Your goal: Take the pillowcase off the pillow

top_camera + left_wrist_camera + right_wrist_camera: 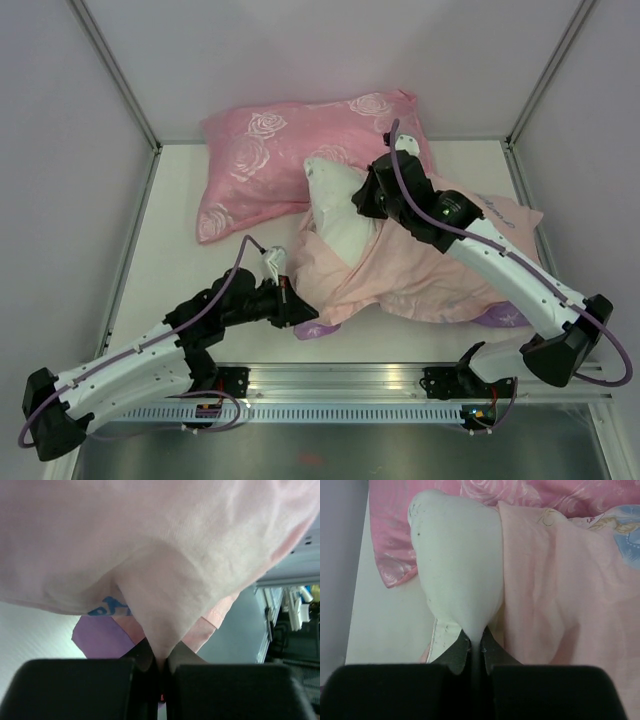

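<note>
The pillowcase (430,275) lies mid-table, turned pale pink side out, with purple edges showing. The white pillow (340,215) sticks out of its open left end, lifted. My right gripper (362,200) is shut on the white pillow (460,565), pinching a fold of it; the pale pink pillowcase (570,605) hangs to its right. My left gripper (296,308) is shut on the pillowcase (165,570) at its near left corner, pinching a fold of pink fabric with a purple edge (102,637) beside it.
A pink rose-patterned pillow (260,150) lies at the back, partly under the white pillow; it also shows in the right wrist view (395,540). White walls and metal posts close in the table on three sides. A metal rail (340,385) runs along the near edge.
</note>
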Available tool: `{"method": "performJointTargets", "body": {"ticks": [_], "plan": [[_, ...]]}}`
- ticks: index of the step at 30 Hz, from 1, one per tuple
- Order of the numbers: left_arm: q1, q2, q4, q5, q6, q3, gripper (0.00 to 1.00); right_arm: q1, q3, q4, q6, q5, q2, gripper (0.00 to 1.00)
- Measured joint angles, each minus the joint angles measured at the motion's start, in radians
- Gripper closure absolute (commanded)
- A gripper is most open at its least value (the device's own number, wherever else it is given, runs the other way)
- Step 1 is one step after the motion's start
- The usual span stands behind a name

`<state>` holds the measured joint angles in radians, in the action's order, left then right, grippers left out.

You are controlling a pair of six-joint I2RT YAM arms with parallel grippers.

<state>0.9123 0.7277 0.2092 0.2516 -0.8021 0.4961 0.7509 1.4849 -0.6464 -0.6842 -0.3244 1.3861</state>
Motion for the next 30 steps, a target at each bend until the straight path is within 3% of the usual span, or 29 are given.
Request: {"method": "performJointTargets", "body": {"ticks": [5, 10, 17, 18, 19, 20, 21, 23, 26, 30], "plan": [[0.006, -0.089, -0.062, -0.052, -0.067, -0.088, 0.98, -0.156, 0.082, -0.053, 0.0, 0.105, 0.009, 1.0], [0.043, -0.119, 0.01, -0.072, -0.122, -0.182, 0.98, -0.373, 0.264, -0.051, 0.011, 0.134, 0.058, 1.0], [0.111, -0.064, 0.096, -0.109, -0.15, -0.172, 0.98, -0.418, 0.224, 0.049, -0.002, 0.232, 0.074, 1.0], [0.117, -0.044, 0.104, -0.118, -0.148, -0.149, 0.93, -0.414, 0.206, 0.056, -0.002, 0.254, 0.076, 1.0], [0.122, -0.024, 0.119, -0.128, -0.145, -0.117, 0.81, -0.412, 0.187, 0.064, -0.002, 0.277, 0.077, 1.0], [0.124, -0.016, 0.135, -0.138, -0.133, -0.092, 0.67, -0.409, 0.169, 0.071, -0.002, 0.294, 0.077, 1.0], [0.125, -0.012, 0.15, -0.153, -0.118, -0.059, 0.43, -0.406, 0.142, 0.083, -0.002, 0.314, 0.074, 1.0], [0.126, -0.011, 0.183, -0.196, -0.088, 0.019, 0.19, -0.402, 0.086, 0.107, -0.002, 0.354, 0.06, 1.0], [0.127, -0.003, 0.191, -0.271, -0.041, 0.14, 0.09, -0.401, 0.019, 0.119, -0.01, 0.399, 0.024, 1.0], [0.127, 0.029, 0.119, -0.325, 0.028, 0.213, 0.04, -0.402, -0.058, 0.127, -0.03, 0.454, -0.055, 1.0]]}}
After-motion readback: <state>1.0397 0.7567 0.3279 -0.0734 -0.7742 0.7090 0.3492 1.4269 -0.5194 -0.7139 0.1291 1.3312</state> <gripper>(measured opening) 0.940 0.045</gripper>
